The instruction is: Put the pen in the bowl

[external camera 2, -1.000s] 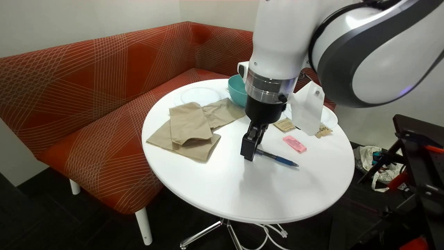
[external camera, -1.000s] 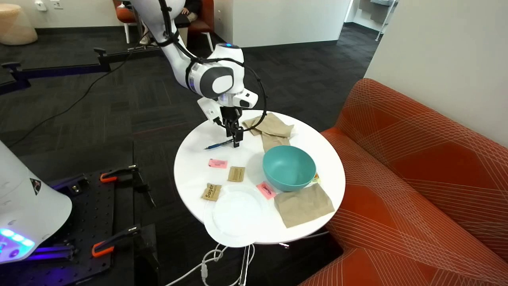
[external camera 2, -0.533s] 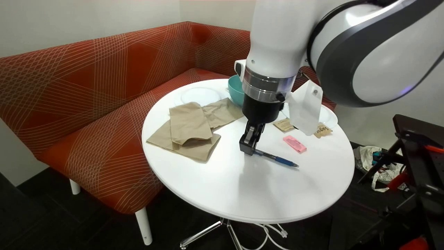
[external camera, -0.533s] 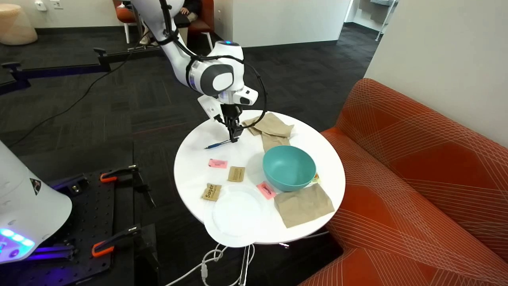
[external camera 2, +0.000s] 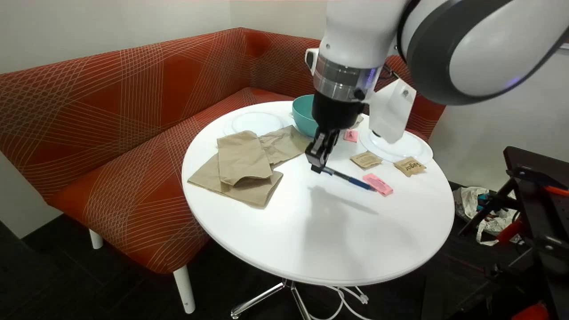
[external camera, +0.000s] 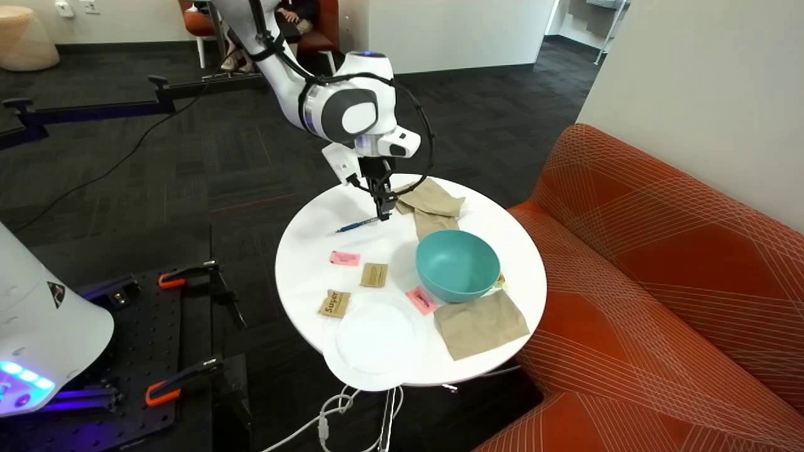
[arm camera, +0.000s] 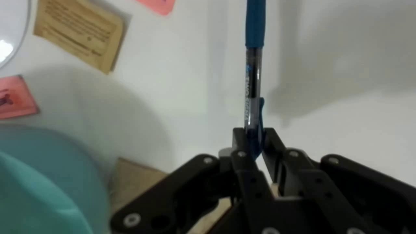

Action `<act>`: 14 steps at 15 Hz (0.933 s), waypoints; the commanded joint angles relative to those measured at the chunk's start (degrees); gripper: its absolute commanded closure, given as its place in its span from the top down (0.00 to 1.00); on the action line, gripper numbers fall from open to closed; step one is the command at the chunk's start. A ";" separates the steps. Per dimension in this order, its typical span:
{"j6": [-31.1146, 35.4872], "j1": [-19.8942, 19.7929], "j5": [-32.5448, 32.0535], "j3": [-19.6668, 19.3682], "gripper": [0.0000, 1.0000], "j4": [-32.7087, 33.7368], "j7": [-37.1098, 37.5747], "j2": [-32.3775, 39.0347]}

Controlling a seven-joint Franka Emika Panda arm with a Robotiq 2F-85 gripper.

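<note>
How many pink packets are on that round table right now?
2. In an exterior view, one pink packet shows between the pen and Sugar packet, the other pink packet between the bowl and plate. More could hide behind the bowl.

In an exterior view the white arm slants down from the top edge to a bent wrist, where the black end effector hangs pointing steeply downward, and in the wrist view its two dark fingers stand close side by side, pinched to a narrow gap.
</note>
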 commanded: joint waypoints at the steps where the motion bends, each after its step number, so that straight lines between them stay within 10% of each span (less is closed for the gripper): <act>1: -2.29 -0.44 -2.54 -3.19 0.04 -2.57 3.05 -7.73; 14: -3.58 -13.69 -1.89 -4.37 0.04 8.96 -0.50 -5.98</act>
